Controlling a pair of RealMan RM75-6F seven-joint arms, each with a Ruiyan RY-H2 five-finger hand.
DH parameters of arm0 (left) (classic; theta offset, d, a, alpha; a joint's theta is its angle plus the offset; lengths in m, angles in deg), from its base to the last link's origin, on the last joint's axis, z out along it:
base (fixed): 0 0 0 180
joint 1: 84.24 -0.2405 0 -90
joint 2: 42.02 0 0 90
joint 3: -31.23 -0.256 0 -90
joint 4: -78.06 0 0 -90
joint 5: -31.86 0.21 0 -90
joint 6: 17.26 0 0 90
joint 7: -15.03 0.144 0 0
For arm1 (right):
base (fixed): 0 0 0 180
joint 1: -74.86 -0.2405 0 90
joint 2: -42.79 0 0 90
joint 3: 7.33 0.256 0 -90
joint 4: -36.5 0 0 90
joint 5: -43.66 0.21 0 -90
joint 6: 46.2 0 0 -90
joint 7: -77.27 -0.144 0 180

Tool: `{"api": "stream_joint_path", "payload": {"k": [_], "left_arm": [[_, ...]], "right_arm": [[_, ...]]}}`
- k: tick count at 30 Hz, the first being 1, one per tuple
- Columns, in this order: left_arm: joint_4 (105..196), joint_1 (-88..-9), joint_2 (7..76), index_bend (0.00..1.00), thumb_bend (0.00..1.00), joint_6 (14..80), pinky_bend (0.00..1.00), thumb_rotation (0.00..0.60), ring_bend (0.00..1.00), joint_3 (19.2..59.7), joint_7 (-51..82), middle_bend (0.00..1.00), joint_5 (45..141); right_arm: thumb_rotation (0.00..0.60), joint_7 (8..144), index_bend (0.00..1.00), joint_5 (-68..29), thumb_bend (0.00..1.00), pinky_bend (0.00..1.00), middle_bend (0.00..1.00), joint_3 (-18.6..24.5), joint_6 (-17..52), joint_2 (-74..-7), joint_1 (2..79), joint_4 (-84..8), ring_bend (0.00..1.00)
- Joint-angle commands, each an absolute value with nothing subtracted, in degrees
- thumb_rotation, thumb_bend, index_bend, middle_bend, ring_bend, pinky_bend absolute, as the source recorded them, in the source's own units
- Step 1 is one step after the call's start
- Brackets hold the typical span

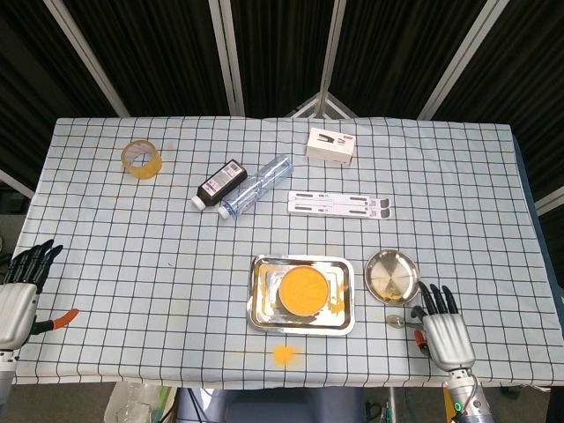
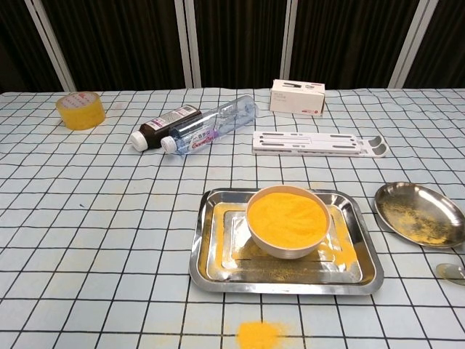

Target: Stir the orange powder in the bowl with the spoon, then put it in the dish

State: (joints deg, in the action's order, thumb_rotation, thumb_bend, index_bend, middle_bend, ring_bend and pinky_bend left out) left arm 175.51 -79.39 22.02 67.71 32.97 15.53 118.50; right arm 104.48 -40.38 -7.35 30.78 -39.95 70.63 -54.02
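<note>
Step in hand looked like fetching the spoon [image 1: 398,321]; it lay on the table [image 1: 132,264] btwn dish [image 1: 393,276] and right robot hand [image 1: 443,330], which was open, empty; left robot hand [image 1: 21,286] open too; bowl [image 1: 305,289] of powder sat in tray [image 1: 261,319]; next: pinch handle.

Counter under a checked cloth, set before dark panels with pale bars.

The counter [image 1: 132,291] is covered edge to edge by a pale cloth [image 2: 87,218] printed with a dark grid, and the cloth hangs slightly over the near edge. Behind the far edge stands a black backdrop [image 1: 150,53], seemingly ribbed or curtain-like, crossed by white bars [image 1: 225,53] that slant in the head view and stand upright in the chest view. Beyond the left and right edges the surroundings fall into deep shadow. Light falls evenly from above, giving soft, short shadows on the cloth.
</note>
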Motion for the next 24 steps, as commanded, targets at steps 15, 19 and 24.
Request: {"api": "stream_joint_path", "payload": {"k": [15, 19, 24], "left_arm": [[175.7, -79.2, 22.1, 0.00, 0.00, 67.7, 0.00, 0.600, 0.00, 33.5, 15.3, 0.00, 117.8], [175.8, -79.2, 22.0, 0.00, 0.00, 67.9, 0.00, 0.600, 0.00, 33.8, 15.1, 0.00, 117.6], [175.8, -79.1, 22.0, 0.00, 0.00, 68.0, 0.00, 0.600, 0.00, 33.9, 15.1, 0.00, 117.6]], "right_arm": [[0.600, 106.8, 0.45, -36.5, 0.44, 0.00, 0.08, -7.2, 29.1, -43.2, 70.3, -48.9, 0.00], [0.600, 107.0, 0.45, -36.3, 0.44, 0.00, 0.08, -7.5, 29.0, -43.6, 70.3, -48.2, 0.00], [0.600, 106.9, 0.45, -35.9, 0.44, 0.00, 0.08, -7.4, 29.0, -43.8, 70.3, -47.8, 0.00]]}}
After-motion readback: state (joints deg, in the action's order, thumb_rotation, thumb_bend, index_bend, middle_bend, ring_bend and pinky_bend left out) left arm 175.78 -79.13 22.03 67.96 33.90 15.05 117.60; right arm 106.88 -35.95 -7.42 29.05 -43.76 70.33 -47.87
